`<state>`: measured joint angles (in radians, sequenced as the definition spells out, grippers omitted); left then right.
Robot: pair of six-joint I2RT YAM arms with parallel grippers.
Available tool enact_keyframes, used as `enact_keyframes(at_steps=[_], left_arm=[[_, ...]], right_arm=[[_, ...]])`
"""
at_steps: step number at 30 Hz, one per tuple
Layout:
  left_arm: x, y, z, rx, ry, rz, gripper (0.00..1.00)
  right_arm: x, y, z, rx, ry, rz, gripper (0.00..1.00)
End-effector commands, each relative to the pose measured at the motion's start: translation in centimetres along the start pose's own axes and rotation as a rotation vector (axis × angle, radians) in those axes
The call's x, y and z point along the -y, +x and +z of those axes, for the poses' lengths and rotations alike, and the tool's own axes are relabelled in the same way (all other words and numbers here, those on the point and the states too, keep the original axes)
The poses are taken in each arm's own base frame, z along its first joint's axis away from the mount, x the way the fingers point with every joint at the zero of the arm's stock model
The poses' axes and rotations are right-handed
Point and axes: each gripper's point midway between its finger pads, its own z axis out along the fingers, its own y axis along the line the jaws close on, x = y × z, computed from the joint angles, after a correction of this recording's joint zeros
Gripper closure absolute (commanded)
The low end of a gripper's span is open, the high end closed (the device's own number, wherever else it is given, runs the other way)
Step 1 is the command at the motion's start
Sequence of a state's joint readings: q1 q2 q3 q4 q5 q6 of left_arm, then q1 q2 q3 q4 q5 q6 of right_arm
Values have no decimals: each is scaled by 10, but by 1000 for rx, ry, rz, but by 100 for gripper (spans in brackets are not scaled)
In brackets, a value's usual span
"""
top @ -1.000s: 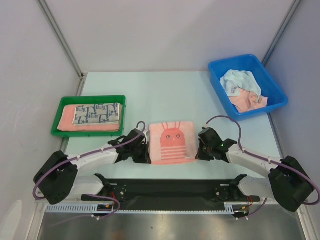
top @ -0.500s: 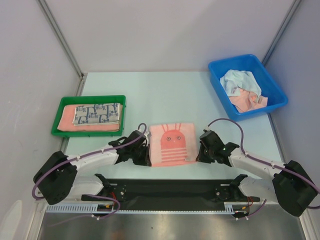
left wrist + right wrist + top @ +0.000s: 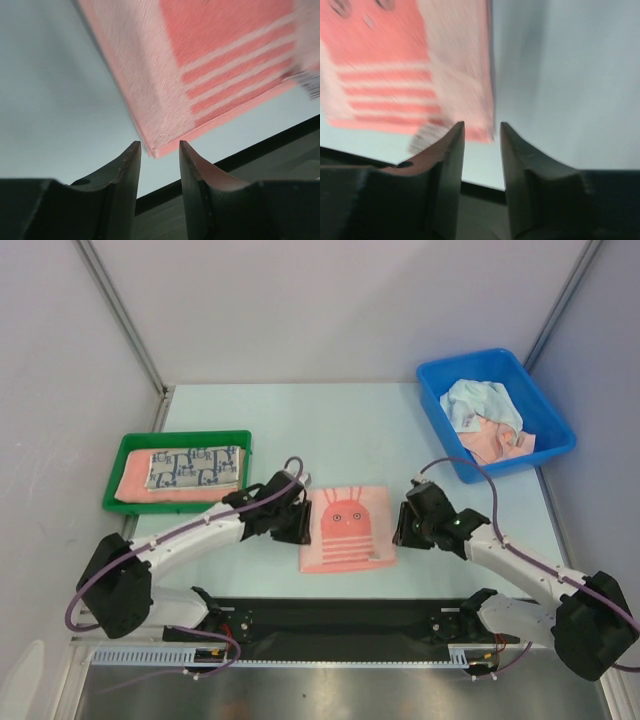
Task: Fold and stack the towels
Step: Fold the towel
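Note:
A folded salmon-pink towel (image 3: 347, 528) with a rabbit face and stripes lies flat on the table between the arms. My left gripper (image 3: 300, 525) stands open at its left edge; in the left wrist view the towel's (image 3: 210, 60) near corner lies just beyond the gripper (image 3: 160, 145), nothing between the fingers. My right gripper (image 3: 403, 525) is open at the right edge; the right wrist view shows the blurred towel (image 3: 395, 65) ahead of the gripper (image 3: 480, 125), the gap empty. A navy-and-white towel (image 3: 195, 467) lies on a pink towel (image 3: 135, 485) in the green tray.
The green tray (image 3: 120, 455) sits at the left. The blue bin (image 3: 437, 415) at the back right holds a crumpled pale towel (image 3: 480, 405) and a pink one (image 3: 490, 445). A black base plate (image 3: 340, 620) runs along the near edge. Walls enclose the table.
Both grippers opened and let go of the pink towel, then shifted away from the near edge. The towel now lies flat and free on the table.

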<state>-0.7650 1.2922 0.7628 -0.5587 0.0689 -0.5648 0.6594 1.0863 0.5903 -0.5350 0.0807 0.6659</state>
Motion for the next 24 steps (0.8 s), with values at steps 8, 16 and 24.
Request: enact_keyframes(at_steps=[8,16,24], left_arm=[[2,-115,31,100,46,22,59],[-31,-143,78,62,-8,-22,60],[-46,-146,79,35,-34,-46,56]], right_arm=[[-56,-125,22,162,-263,-179,80],[-39,-159,91,106,-222,-208,80],[-28,-168,101,93,-191,-261,72]])
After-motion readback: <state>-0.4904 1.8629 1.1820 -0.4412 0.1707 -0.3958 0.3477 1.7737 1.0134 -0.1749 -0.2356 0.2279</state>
